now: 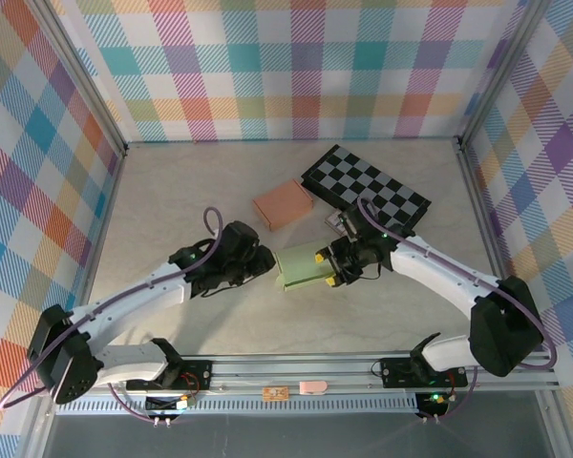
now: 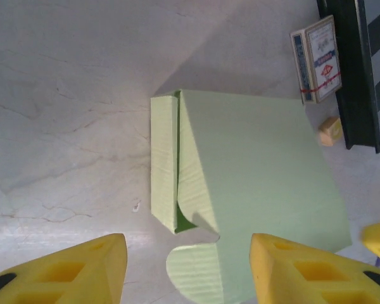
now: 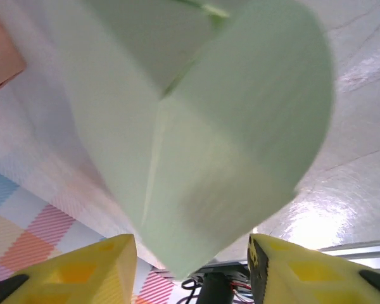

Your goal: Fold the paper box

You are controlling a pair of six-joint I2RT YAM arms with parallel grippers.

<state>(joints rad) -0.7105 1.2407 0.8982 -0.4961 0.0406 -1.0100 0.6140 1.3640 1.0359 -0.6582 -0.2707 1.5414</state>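
With the left end effector (image 2: 187, 250) and right end effector (image 3: 191, 250) both parted, gripping nothing, the rounded flap (image 3: 240, 126) of the paper box (image 1: 301, 264) may spring open.

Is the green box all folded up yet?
Not yet. The green box has one side wall folded up, but its rounded flap sticks out untucked. The left gripper and right gripper are both open beside it, holding nothing. The flaps are not yet tucked.
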